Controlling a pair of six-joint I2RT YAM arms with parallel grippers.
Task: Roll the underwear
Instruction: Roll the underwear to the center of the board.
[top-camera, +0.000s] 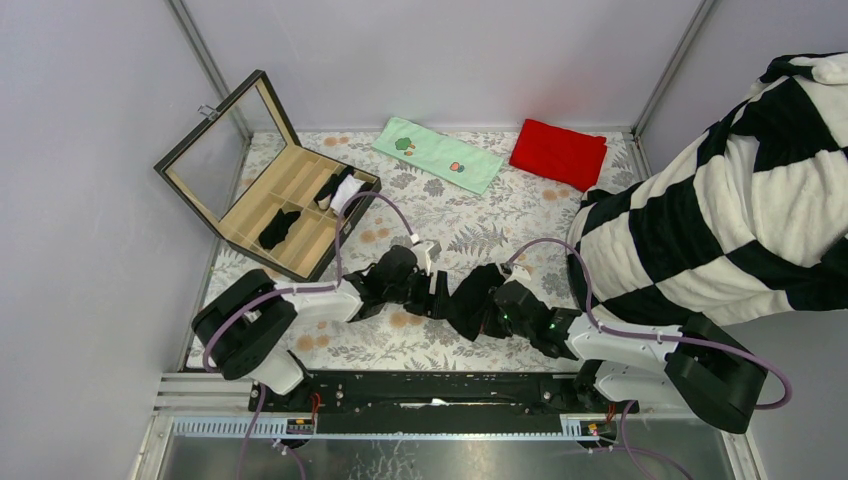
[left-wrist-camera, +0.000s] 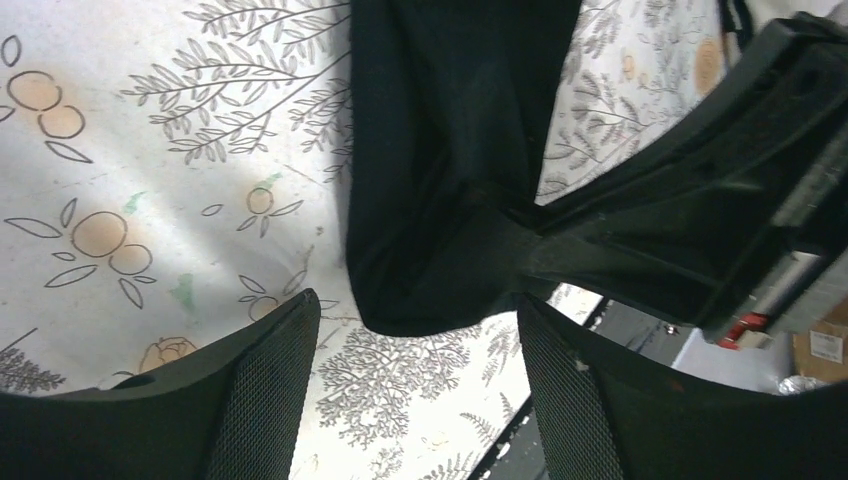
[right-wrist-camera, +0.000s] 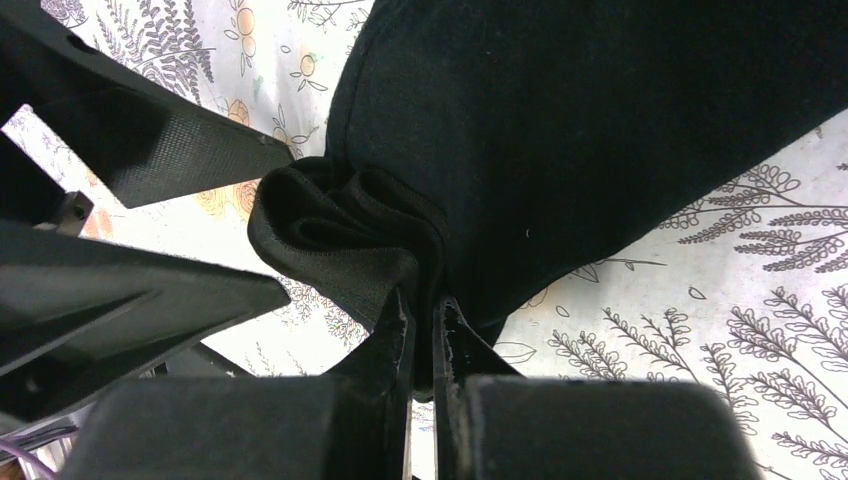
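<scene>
your right pincer (right-wrist-camera: 420, 305) is clenched on a bunched fold of one black soft cloth underwear (right-wrist-camera: 600, 120). its two fingers are pressed nearly together, with the puckered hem just above them. your left pincer (left-wrist-camera: 418, 310) is released. its two mesh-faced fingers (left-wrist-camera: 265, 385) are spread wide on either side of the garment's rounded end, and the wrist view shows no contact with it. both pincers meet at that one end of the cloth, near the front middle of the floral-printed worktop (top-camera: 500, 215), and the rest of the garment spreads out over it.

at the back left stands one wooden divided box (top-camera: 285, 170) with its glass lid tilted open. you can count two more black bundles (top-camera: 278, 228) in its compartments, one of them beside a white piece (top-camera: 347, 190). along the back edge lie one mint green cloth with small prints (top-camera: 440, 155) and one folded red cloth (top-camera: 557, 152), both well apart from the pincers. one black-and-white striped blanket (top-camera: 720, 200) fills the right side.
</scene>
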